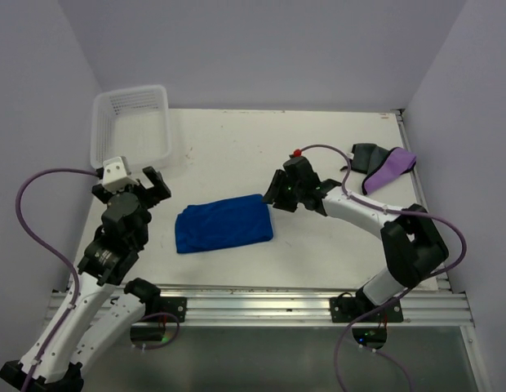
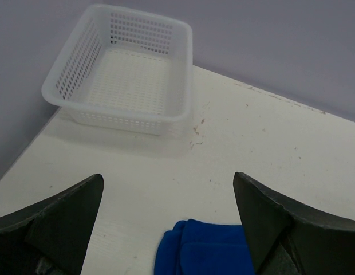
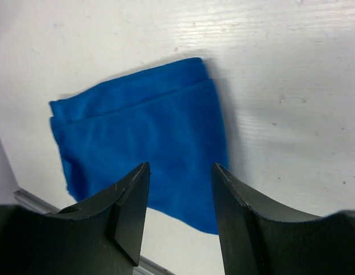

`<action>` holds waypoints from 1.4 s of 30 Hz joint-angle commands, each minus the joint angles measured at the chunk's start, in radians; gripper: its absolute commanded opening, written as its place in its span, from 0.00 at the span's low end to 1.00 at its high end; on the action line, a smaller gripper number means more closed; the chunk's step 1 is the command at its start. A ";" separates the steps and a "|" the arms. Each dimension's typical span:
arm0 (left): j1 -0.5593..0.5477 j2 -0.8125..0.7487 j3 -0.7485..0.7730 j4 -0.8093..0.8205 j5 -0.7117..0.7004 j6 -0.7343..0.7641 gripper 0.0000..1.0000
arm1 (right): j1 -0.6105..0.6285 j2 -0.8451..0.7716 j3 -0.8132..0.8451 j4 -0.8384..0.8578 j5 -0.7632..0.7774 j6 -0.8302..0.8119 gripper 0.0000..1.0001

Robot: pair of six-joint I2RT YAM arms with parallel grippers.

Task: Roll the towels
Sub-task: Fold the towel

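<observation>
Right wrist view: the right gripper (image 3: 180,172), jaws apart and holding nothing, hangs over the near end of the flat blue towel (image 3: 137,126), still several centimetres above it. The towel's long axis runs away from this tool toward the left gripper (image 2: 169,177), which is spread wide and farther off.

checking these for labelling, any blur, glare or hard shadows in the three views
Top external: even soft light, everything sharp, no glare. Left wrist: white mesh basket crisp, faint shadow at its near side; the near jaws dark, slightly soft. Right wrist: blue towel clear, soft shadow along its right edge, table bright but not washed out.
</observation>
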 commanded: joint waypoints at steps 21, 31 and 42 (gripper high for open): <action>0.004 0.096 0.006 0.068 0.164 0.043 0.99 | -0.024 0.162 -0.105 0.106 -0.160 -0.131 0.19; 0.001 0.183 0.096 0.060 0.481 -0.089 0.96 | -0.024 -0.019 -0.093 -0.144 0.035 -0.272 0.00; -0.240 0.399 -0.283 0.724 0.684 -0.448 0.91 | -0.028 -0.031 -0.145 -0.146 0.078 -0.234 0.00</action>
